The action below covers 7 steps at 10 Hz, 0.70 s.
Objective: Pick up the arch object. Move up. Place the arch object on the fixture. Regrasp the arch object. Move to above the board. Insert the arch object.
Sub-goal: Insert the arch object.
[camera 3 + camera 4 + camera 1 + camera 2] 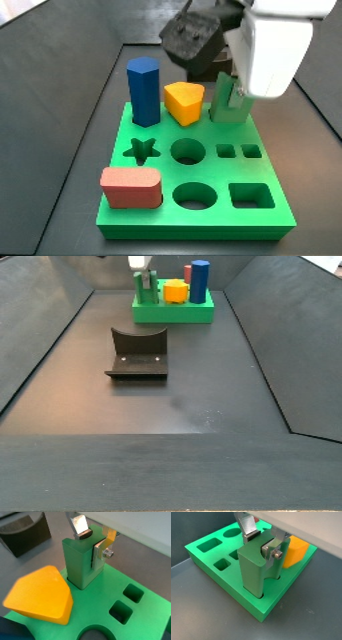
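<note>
We count one board (201, 205), bright green, bearing four pieces: one arch object (230, 100), one yellow block (185, 102), one blue prism (143, 93), one red block (131, 187). Six holes stand open. One fixture (138, 353) rests on the floor; one gripper (266, 538) clasps the arch object.

The arch (81, 562) was a dull green block standing upright at a far corner of the board (143, 614), its lower end in the board, beside a yellow block. The end effector (264, 539) gripped its top, silver fingers (81, 527) on either side. The board (201, 175), a bright green slab with star, round and square holes, lay at the far end of the floor. The fixture (138, 353), dark and notched, stood nearer, well apart from the board (174, 311).
</note>
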Available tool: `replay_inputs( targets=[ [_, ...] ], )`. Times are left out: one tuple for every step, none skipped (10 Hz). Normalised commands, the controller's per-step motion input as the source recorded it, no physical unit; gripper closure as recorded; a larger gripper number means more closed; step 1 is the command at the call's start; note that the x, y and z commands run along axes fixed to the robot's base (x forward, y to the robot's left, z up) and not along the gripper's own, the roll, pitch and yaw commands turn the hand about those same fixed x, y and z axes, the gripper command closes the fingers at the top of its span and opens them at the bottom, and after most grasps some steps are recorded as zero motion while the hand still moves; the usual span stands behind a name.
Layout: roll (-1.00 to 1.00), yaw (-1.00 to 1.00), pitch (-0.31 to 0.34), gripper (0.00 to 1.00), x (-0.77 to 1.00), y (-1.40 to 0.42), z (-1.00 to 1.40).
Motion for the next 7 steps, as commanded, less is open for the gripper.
replay_inputs(
  targets=[
    [-0.07, 0.00, -0.027, 1.00, 0.03, 0.00, -0.42],
    [-0.02, 0.00, 0.000, 1.00, 0.03, 0.00, -0.47],
    [0.00, 0.00, 0.000, 1.00, 0.04, 0.00, -0.46],
    [0.00, 0.01, -0.030, 1.00, 0.00, 0.00, -0.40],
    [-0.01, 0.00, -0.096, 1.00, -0.05, 0.00, -0.14],
    [0.00, 0.00, 0.001, 1.00, 0.00, 0.00, 0.00],
    [0.00, 0.00, 0.000, 1.00, 0.00, 0.00, 0.00]
  ],
)
